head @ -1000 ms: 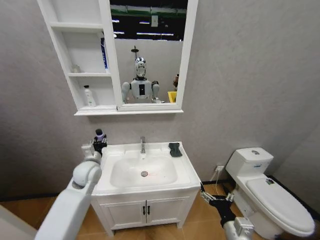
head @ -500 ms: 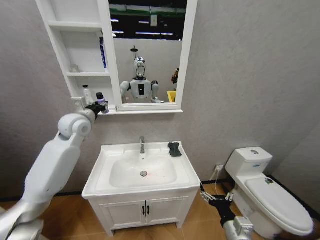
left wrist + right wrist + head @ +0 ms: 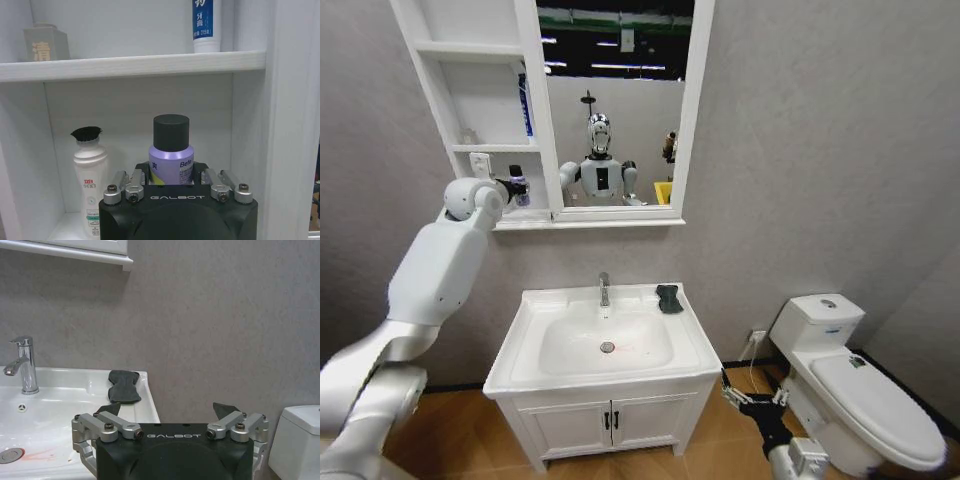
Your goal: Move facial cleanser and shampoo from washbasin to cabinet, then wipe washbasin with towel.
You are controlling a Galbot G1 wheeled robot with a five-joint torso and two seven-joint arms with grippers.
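My left gripper (image 3: 516, 186) (image 3: 171, 176) is raised into the lowest compartment of the white cabinet (image 3: 480, 60) and is shut on a purple bottle (image 3: 171, 155) (image 3: 519, 182) with a dark cap. I cannot tell whether it is the shampoo or the facial cleanser. Beside it on that shelf stands a white bottle (image 3: 90, 192) with a black cap. The washbasin (image 3: 520, 352) lies below, with the dark towel (image 3: 669, 298) (image 3: 123, 386) on its back right rim. My right gripper (image 3: 752, 393) (image 3: 167, 411) hangs low beside the basin's right front, open and holding nothing.
A chrome tap (image 3: 605, 288) stands at the basin's back. A blue and white tube (image 3: 206, 25) and a small grey box (image 3: 46, 44) occupy the shelf above. The mirror panel (image 3: 615, 100) is right of the shelves. A toilet (image 3: 860, 385) stands at the right.
My left arm has lifted the purple bottle from the basin's left rim up into the cabinet's lowest compartment. The right arm has stayed still.
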